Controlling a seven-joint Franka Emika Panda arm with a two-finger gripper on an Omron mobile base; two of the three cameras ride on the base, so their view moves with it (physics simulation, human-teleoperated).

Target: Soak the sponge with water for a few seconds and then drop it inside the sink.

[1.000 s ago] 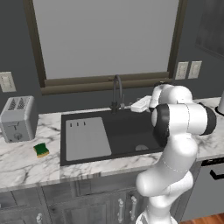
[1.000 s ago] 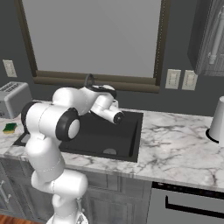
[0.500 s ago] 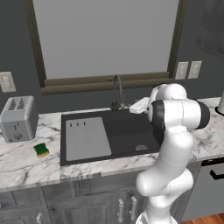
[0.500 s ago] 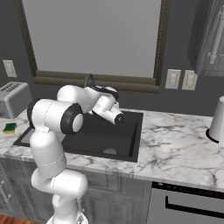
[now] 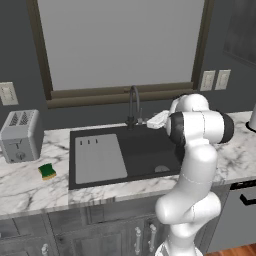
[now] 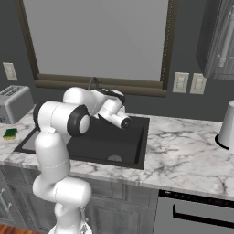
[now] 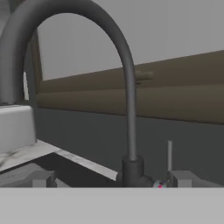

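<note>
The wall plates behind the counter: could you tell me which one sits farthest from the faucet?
The single plate above the toaster, left of the window; the paired plates sit closer to the faucet.

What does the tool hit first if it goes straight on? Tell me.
Most likely the dark gooseneck faucet: the hand view looks straight at its base and upright stem, with the thin handle lever just beside it. Depth is unclear, but nothing shows between the tool and the faucet.
</note>
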